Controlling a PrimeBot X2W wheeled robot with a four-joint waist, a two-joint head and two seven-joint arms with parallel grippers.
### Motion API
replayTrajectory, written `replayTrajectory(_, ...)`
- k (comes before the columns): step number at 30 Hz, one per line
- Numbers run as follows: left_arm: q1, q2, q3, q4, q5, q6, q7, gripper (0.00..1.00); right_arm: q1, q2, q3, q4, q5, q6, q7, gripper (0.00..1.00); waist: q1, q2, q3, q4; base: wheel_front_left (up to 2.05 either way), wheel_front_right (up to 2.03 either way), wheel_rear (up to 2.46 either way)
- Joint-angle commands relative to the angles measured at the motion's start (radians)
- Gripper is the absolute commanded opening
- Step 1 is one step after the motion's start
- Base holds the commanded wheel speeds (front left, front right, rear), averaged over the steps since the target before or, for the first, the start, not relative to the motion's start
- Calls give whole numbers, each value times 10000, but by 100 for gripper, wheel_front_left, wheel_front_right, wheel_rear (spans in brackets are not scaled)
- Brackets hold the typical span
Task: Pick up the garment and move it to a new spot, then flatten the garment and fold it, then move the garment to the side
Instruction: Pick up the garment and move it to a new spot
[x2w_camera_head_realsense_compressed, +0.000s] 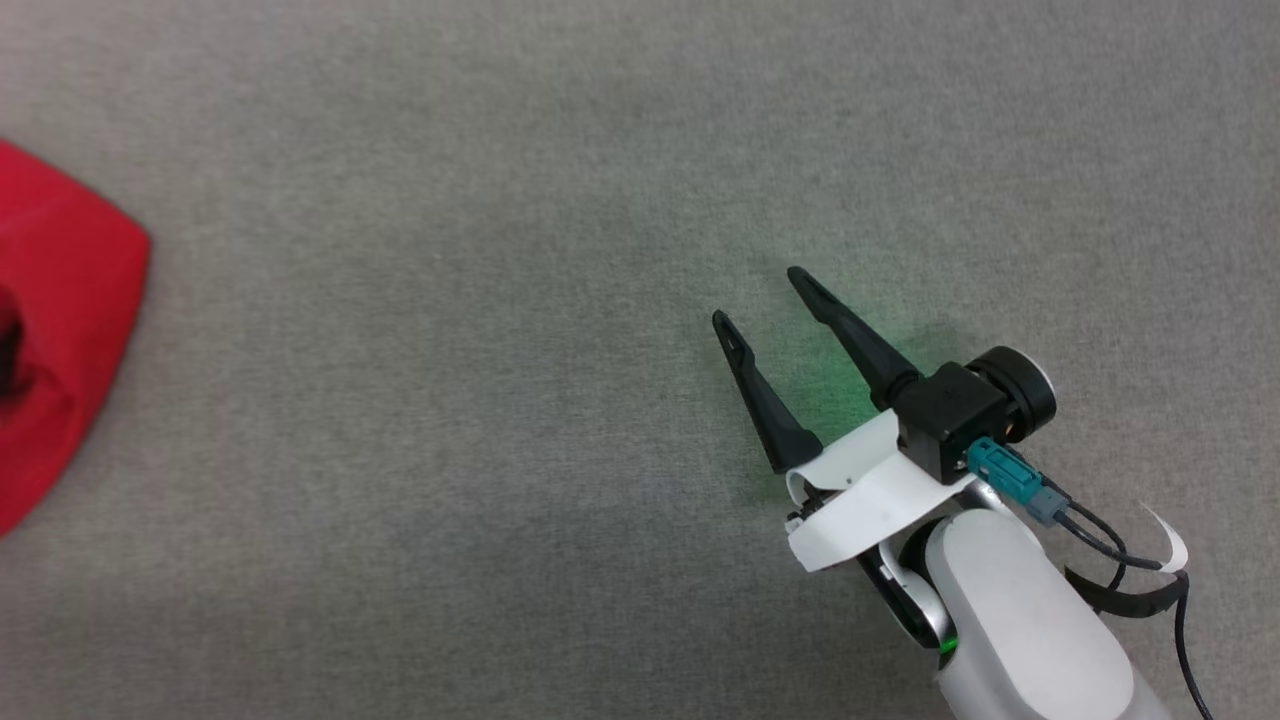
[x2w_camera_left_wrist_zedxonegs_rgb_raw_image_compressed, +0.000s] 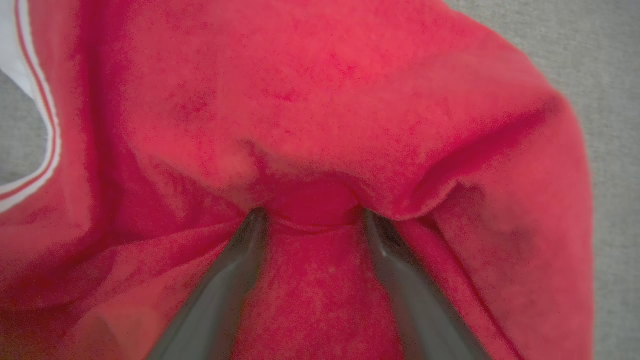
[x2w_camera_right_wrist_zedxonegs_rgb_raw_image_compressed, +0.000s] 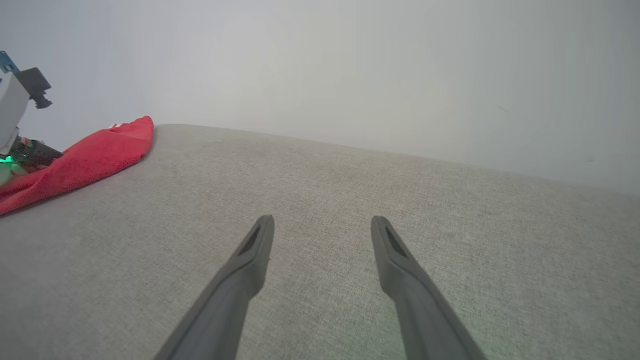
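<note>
Left claw (x2w_camera_left_wrist_zedxonegs_rgb_raw_image_compressed: 311, 212): fingers spread wide, not clenched, both tips pushed under a fold of the shirt (x2w_camera_left_wrist_zedxonegs_rgb_raw_image_compressed: 320, 100), with a small ridge of red cloth between them. Around it in the wrist view: red fabric, white striped trim (x2w_camera_left_wrist_zedxonegs_rgb_raw_image_compressed: 50, 145) at 9 o'clock, grey cloth-covered desk (x2w_camera_left_wrist_zedxonegs_rgb_raw_image_compressed: 615, 75) at 2–3 o'clock.

Right claw (x2w_camera_head_realsense_compressed: 757, 296): released, empty, fingers apart, pointing toward 11 o'clock in the head view. It is well above bare desk, not touching it. Green glow (x2w_camera_head_realsense_compressed: 840, 390) on the desk beneath it.

Shirt is at the head view's 9 o'clock edge, well apart from that claw. Right wrist view has it at 10 o'clock, near the desk's far edge, with the left arm (x2w_camera_right_wrist_zedxonegs_rgb_raw_image_compressed: 15, 100) on it.
</note>
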Motion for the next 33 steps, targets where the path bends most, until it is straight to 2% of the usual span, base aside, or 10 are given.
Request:
replayTrajectory(1,452,-523,-402,138,-146,21,344,100,-91,33,-60,-81,-84,1,-3,100,0,0,503,-356,0,0,0)
replayTrajectory(8,627,-857,-963,68,-687,19,888,100,-173,30,-88,-343,-289,1,147,100,0,0,761,-419,0,0,0)
replayTrajectory(9,650,-916,-1063,28,-740,19,923,75,-162,35,-84,-388,-300,1,169,100,0,0,768,-416,0,0,0)
replayTrajectory(10,650,-957,-1144,4,-798,19,933,42,-155,33,-81,-439,-299,1,190,100,0,0,779,-409,0,0,0)
replayTrajectory(11,624,-982,-1204,-50,-855,19,871,4,-150,33,-79,-486,-300,1,225,100,0,0,790,-398,0,0,0)
replayTrajectory(12,599,-1003,-1231,-64,-936,18,737,0,-146,32,-66,-509,-301,-1,234,100,0,0,785,-384,0,0,0)
replayTrajectory(18,259,-790,-1347,-64,-945,-15,-305,0,-98,27,-140,-593,-354,-1,302,100,0,0,595,-174,0,0,0)
replayTrajectory(24,-634,-329,-1536,185,-101,-2,-2812,0,112,24,-372,-418,-276,1,244,100,0,0,16,203,0,0,0)
replayTrajectory(28,-1049,-271,-1768,235,274,-1,-4139,0,325,26,-638,-277,-261,1,199,100,0,0,-446,461,0,0,0)
replayTrajectory(33,-1446,-545,-2198,-270,420,13,-5154,0,635,23,-1044,-232,-111,1,123,100,0,0,-962,611,0,0,0)
